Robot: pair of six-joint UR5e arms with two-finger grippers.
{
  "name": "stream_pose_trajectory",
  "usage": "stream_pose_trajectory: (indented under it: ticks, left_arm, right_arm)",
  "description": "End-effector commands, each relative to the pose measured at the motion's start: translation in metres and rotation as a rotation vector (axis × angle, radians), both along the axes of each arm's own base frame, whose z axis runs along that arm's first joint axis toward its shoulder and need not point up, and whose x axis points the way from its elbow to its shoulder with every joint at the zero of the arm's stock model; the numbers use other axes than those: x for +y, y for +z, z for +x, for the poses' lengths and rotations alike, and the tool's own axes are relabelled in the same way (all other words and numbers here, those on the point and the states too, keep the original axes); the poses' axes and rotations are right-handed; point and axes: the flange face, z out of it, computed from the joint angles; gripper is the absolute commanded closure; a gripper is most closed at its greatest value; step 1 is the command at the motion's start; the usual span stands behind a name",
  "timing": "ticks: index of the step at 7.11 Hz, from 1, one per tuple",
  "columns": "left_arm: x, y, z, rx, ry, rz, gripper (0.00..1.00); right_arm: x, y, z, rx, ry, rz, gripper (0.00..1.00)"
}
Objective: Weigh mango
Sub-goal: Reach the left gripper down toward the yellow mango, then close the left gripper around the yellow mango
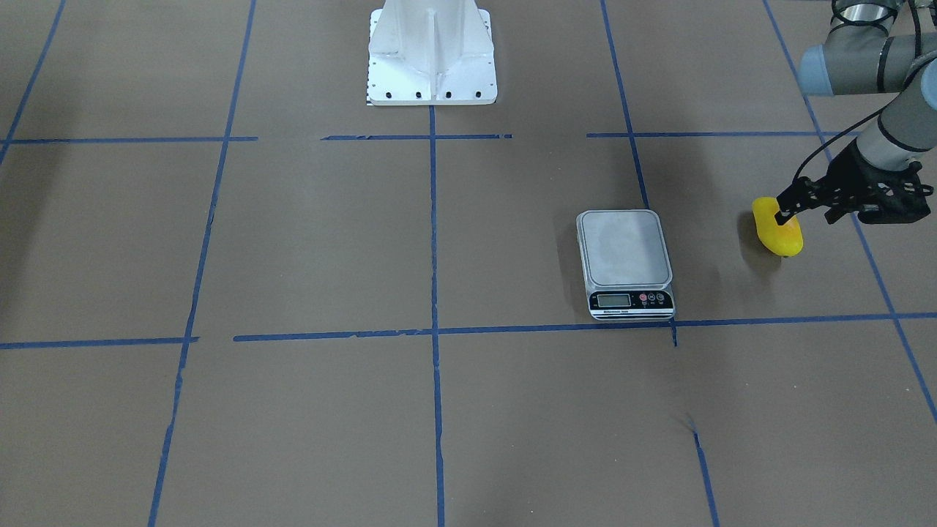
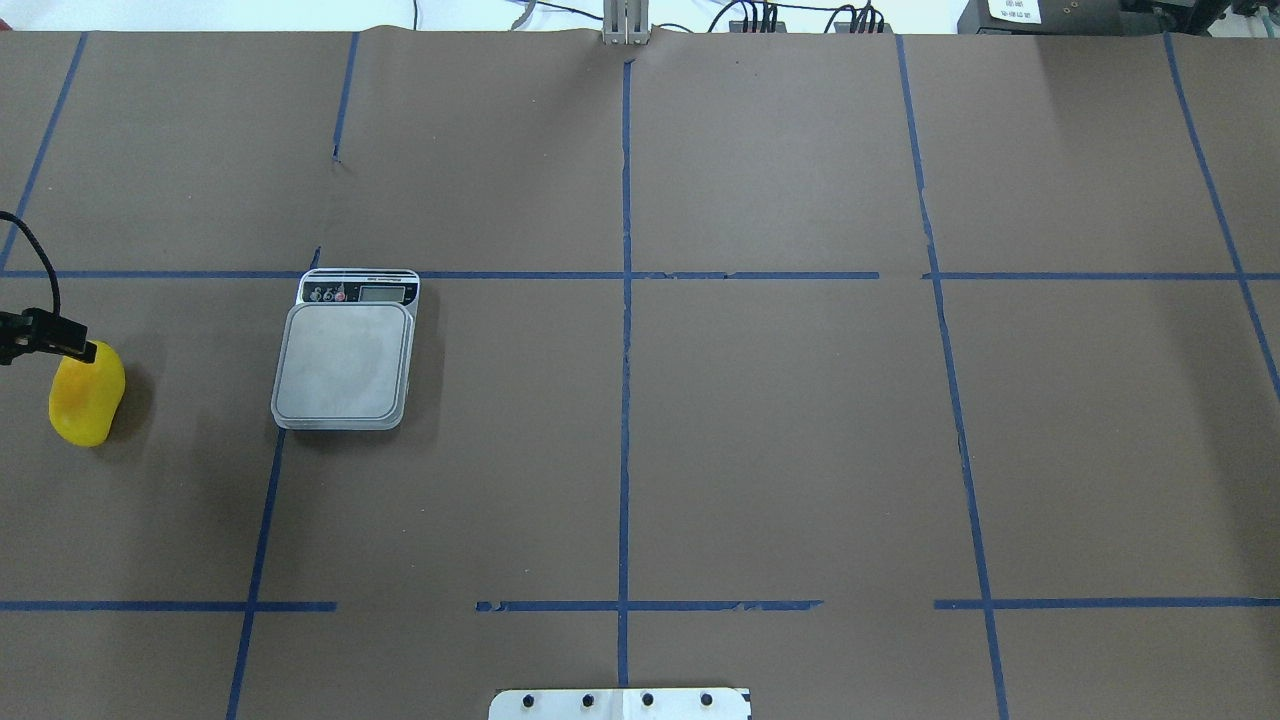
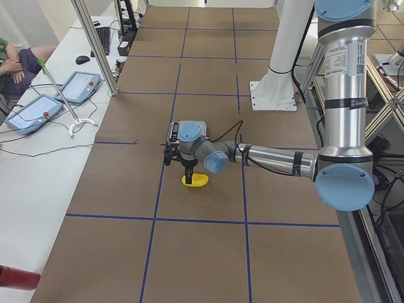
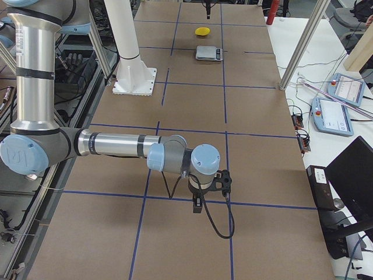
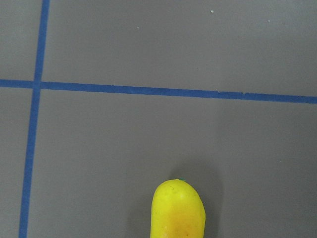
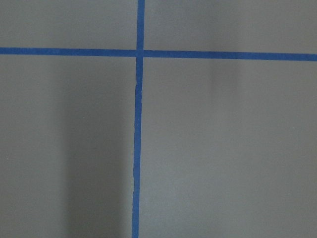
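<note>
The black two-finger left gripper (image 1: 809, 213) hangs low with its jaws spread, grasping nothing; one fingertip (image 1: 785, 215) sits over the end of the small, oblong, bright yellow mango (image 1: 777, 233). The mango lies on the brown paper-covered table (image 1: 293, 241) with blue tape lines, apart from the flat silver digital scale (image 1: 624, 249), on that scale's left. The right gripper (image 4: 198, 204) hovers far off; its jaws are open.
</note>
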Motion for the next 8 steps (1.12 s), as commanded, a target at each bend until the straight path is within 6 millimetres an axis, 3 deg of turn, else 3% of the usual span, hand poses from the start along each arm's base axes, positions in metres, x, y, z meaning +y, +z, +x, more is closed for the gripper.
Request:
stream_pose_trajectory:
  ticks: [1, 4, 6, 7, 8]
  left_arm:
    - [0.011, 0.015, 0.029, -0.023, 0.053, -0.008, 0.0]
    - [0.018, 0.029, 0.047, -0.039, 0.095, -0.024, 0.01]
    - [0.019, 0.027, 0.046, -0.036, 0.099, -0.015, 0.93]
    - [0.019, 0.011, 0.039, -0.02, 0.099, 0.02, 1.0]
    - [0.029, -0.013, 0.027, 0.003, 0.102, 0.045, 1.0]
  right_arm:
    - [0.0, 0.0, 0.0, 0.0, 0.0, -0.001, 0.0]
    - [0.0, 0.0, 0.0, 0.0, 0.0, -0.001, 0.0]
    - [0.0, 0.0, 0.0, 0.0, 0.0, 0.001, 0.0]
    - [0.0, 0.0, 0.0, 0.0, 0.0, 0.001, 0.0]
    - [0.0, 0.0, 0.0, 0.0, 0.0, -0.001, 0.0]
